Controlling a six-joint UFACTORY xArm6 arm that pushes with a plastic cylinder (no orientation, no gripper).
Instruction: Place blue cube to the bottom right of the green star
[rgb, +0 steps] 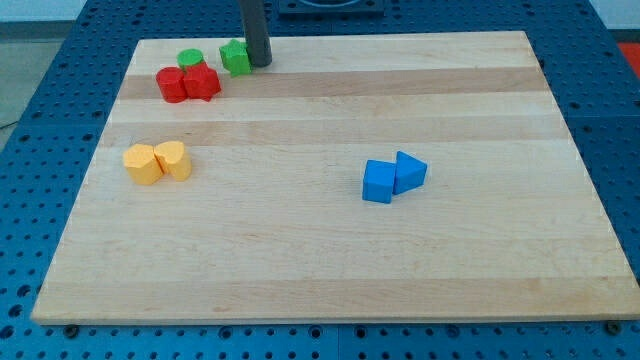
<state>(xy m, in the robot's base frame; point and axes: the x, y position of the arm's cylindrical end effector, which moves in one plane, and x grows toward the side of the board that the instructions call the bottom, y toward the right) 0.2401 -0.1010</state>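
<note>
blue cube (379, 183), plain, touching blue wedge (410, 171).

The rod (255, 30) was cut off by the view's top edge, so its upper part was not seen. The green star (236, 58) was partly covered on its right side by the rod, and its points could hardly be made out. The green block (190, 59) behind the red blocks (187, 83) was half hidden, but its round top could be seen.
</note>
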